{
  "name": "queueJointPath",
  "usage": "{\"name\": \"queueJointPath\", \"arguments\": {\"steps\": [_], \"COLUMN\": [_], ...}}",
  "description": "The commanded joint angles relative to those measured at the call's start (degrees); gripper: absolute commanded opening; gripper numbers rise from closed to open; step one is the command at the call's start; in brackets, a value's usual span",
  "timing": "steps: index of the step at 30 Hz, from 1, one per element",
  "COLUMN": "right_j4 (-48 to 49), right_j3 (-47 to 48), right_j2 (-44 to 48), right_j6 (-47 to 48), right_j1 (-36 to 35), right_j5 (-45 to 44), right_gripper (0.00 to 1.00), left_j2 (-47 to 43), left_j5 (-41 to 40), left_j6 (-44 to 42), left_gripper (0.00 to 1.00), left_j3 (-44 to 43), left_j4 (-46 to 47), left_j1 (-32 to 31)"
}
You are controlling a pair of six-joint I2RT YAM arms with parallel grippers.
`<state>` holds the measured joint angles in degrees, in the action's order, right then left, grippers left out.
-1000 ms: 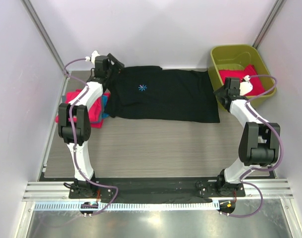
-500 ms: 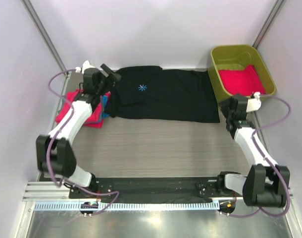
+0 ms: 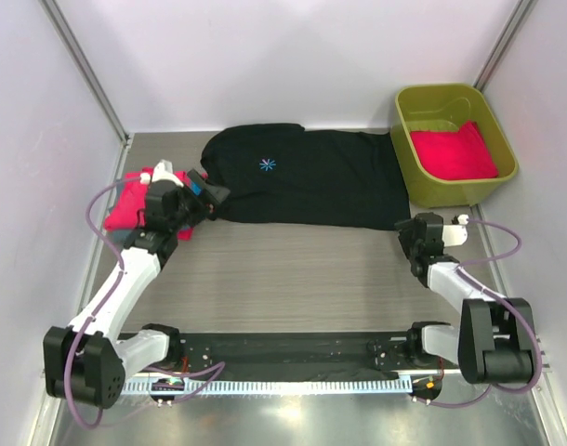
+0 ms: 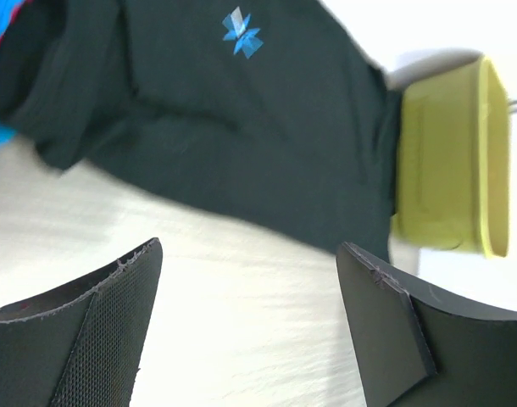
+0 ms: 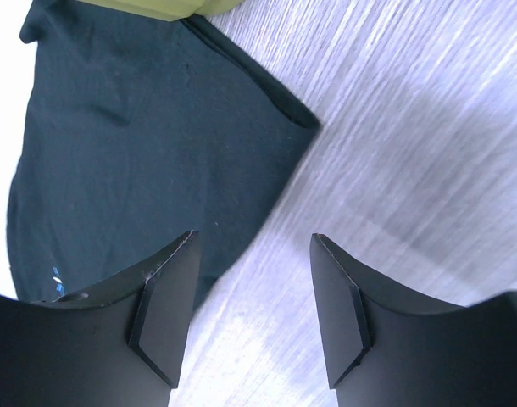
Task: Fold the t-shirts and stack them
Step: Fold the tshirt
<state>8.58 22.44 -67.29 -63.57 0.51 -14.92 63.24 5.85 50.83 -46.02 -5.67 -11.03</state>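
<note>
Black t-shirt (image 3: 311,186): one, far table (image 3: 293,269).
Pink t-shirts (image 3: 451,153): one in tub (image 3: 414,98), more left.
Left pincer (image 4: 246,254): wide, empty.
Right pincer (image 5: 252,242): parted, empty.

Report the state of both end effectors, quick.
Left end effector: open, holding nothing.
Right end effector: open, holding nothing, over the corner of the black t-shirt.
</note>
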Motion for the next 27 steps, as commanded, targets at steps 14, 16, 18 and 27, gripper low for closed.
{"name": "queueJointPath", "arguments": {"steps": [14,16,18,27], "right_j4": [10.05,10.84,12.16,7.43], "right_j3": [2.44,1.83,1.21,0.24], "right_j2": [-11.9,-12.51,-12.69,-6.38], "right_j6": [-7.62,-8.32,-8.32,-5.6], "right_j1": [0.1,0.54,1.5,4.06], "right_j5": [-6.44,-7.14,-6.01,-7.75], "right_gripper": [0.49,0.41,0.34,0.01], "left_j2": [-5.77,-5.33,-4.1,3.64], "left_j5": [-5.31,-5.32,-6.89,-13.48], "left_j6": [-1.17,-0.91,-0.82,-0.55], "left_gripper": [0.8,0.8,0.79,0.75], "left_j3": [9.81,10.42,11.04,8.32], "left_j4": [1.8,2.33,3.56,7.08], "left_j1": [-0.31,-0.31,-0.31,-1.8]}}
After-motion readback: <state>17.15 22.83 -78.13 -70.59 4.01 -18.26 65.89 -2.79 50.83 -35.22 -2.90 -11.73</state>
